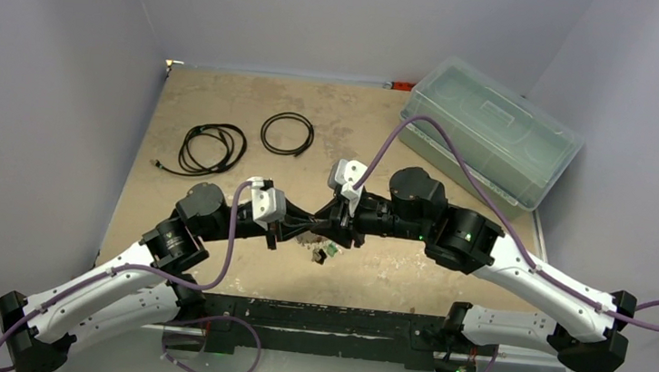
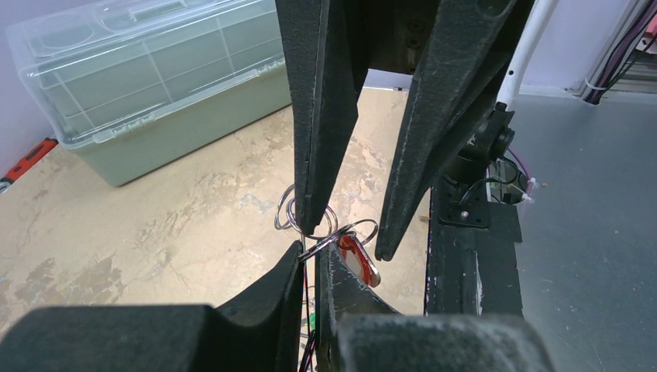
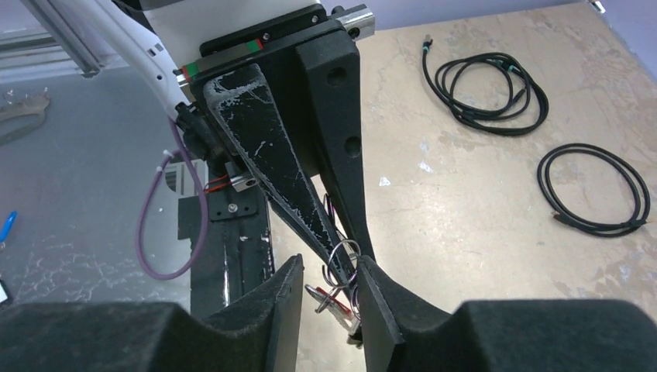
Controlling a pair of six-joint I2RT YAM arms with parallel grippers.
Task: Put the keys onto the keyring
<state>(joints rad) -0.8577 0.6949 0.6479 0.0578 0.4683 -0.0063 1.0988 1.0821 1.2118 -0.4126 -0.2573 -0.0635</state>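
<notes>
Centre of table (image 1: 223, 112), near front edge: both arms meet tip to tip above the top.

L: left gripper (image 2: 314, 252) closed to a sliver, pinching the wire of the keyring (image 2: 283, 217). The ring is held up off the table between the two grippers. From here it looks like silver split-ring loops.

R: right gripper (image 3: 329, 262) comes in from the opposite side with jaws part-open, one finger across the front of the ring and the other out past the red key (image 2: 358, 260). Can't tell if its pads press on anything.

The red key sits at the ring's lower edge, touching it. Whether it's threaded on can't be told.

The other keys (image 1: 324, 254), green + dark heads, are just below the gripper tips in the top view. Can't tell if they're lying on the table or hanging.

Far L of table: two black cable coils (image 1: 211, 147), well apart from the work. Far R corner: clear-lidded box (image 1: 490, 138) with a green base, lid on.

Writing: any print on the arms or box is too small to read.
</notes>
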